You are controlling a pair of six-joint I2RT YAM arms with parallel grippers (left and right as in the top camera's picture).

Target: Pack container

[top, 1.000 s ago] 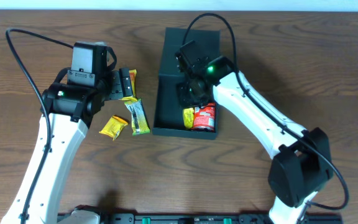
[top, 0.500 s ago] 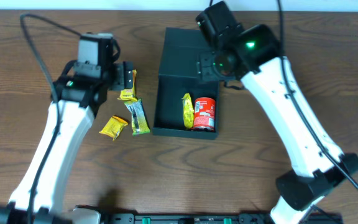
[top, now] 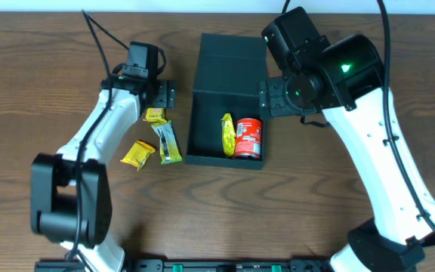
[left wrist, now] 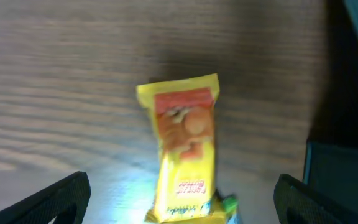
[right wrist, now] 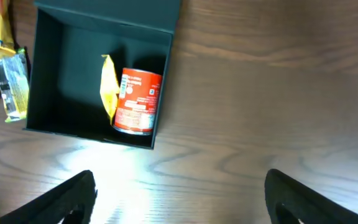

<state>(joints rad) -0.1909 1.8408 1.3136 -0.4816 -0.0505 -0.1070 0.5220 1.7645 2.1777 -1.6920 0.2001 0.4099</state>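
Observation:
The container (top: pixel 206 113) is a dark square box with its flap lid (top: pixel 233 60) folded back. Inside it a red can (top: pixel 248 137) lies next to a yellow packet (top: pixel 227 134); both also show in the right wrist view, the can (right wrist: pixel 138 102) and the packet (right wrist: pixel 109 92). My right gripper (top: pixel 274 97) hangs open and empty above the box's right edge, its jaws (right wrist: pixel 182 199) over bare wood. My left gripper (top: pixel 163 97) is open just behind a yellow-orange snack packet (left wrist: pixel 185 149), which lies between the spread fingers without touching them.
Left of the box lie three loose snacks: the small yellow packet (top: pixel 154 115), a green-yellow bar (top: pixel 168 142) and another yellow packet (top: pixel 137 154). The box wall (left wrist: pixel 347 174) stands close to the right of my left gripper.
My right gripper has risen out of the box and opened, leaving the yellow packet beside the can. My left arm has swung farther back and right, over the nearest packet.

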